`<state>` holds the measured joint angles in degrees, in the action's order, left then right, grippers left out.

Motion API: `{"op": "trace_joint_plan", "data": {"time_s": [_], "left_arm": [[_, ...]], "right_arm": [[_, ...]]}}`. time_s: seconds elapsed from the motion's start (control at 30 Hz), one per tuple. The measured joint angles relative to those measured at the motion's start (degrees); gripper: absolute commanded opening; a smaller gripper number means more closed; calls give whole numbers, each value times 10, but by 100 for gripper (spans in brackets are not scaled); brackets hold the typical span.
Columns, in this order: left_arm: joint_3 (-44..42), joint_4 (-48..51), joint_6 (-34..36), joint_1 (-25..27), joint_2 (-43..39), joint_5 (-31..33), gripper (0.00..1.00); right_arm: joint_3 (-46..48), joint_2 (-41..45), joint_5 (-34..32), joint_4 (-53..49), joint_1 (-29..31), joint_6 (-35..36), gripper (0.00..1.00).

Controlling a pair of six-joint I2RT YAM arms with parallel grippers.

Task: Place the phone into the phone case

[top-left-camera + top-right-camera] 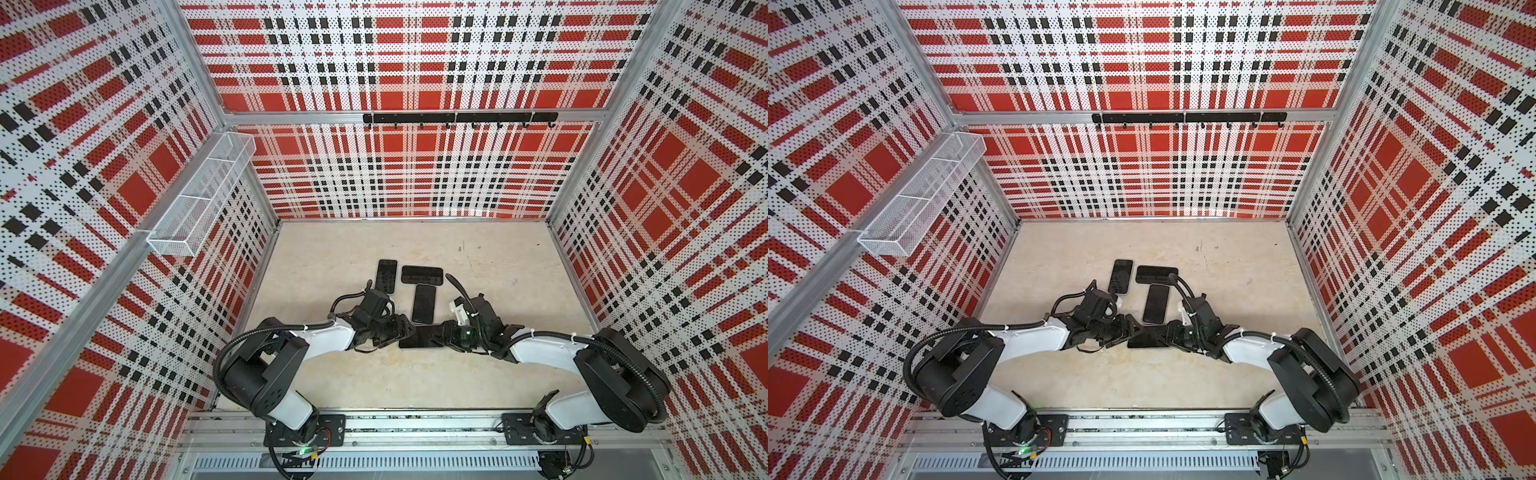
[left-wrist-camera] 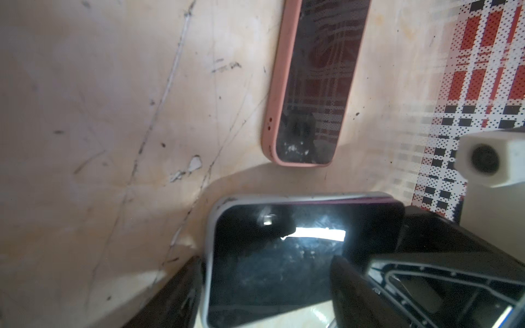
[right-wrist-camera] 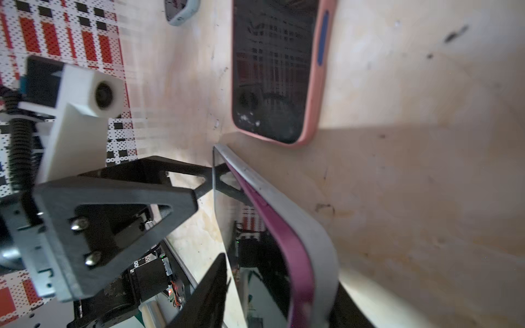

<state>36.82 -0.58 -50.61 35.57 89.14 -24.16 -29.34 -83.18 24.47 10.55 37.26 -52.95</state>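
A purple phone (image 3: 287, 241) with a dark screen (image 2: 270, 269) sits partly in a grey phone case (image 3: 321, 250). Its purple side stands proud of the case rim along one long edge. In both top views it hangs between the two grippers, just above the table (image 1: 419, 337) (image 1: 1148, 337). My right gripper (image 3: 284, 278) is closing on one end, one finger on the screen and one behind the case. My left gripper (image 2: 268, 261) is open at the other end. One of its fingers (image 2: 181, 295) lies against the case's short edge, the other over the screen.
A phone in a pink case (image 1: 424, 303) (image 2: 309, 85) lies just beyond the held one. Two more phones (image 1: 386, 276) (image 1: 422, 274) lie farther back. A white wire basket (image 1: 203, 195) hangs on the left wall and a black hook rail (image 1: 459, 118) on the back wall.
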Motion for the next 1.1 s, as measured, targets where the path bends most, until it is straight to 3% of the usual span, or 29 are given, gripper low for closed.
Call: {"op": "trace_joint_plan", "data": {"time_s": [0.23, 0.5, 0.73, 0.87, 0.97, 1.1], "left_arm": [[0, 1, -4, 0, 3, -11, 71], [0, 1, -4, 1, 4, -19, 71], [0, 2, -3, -4, 2, -20, 75], [0, 16, 3, -23, -26, -20, 88], [-1, 21, 15, -47, -75, -21, 100], [0, 6, 33, -84, -144, -43, 99]], "right_arm": [[26, 0, 15, 101, 0, -6, 28], [40, 11, 21, 131, 0, -6, 0], [40, 16, 23, 124, 0, 1, 0], [38, 42, 31, 91, -7, 26, 0], [37, 76, 64, 72, -33, 46, 0], [22, 127, 128, 68, -91, 67, 0]]}}
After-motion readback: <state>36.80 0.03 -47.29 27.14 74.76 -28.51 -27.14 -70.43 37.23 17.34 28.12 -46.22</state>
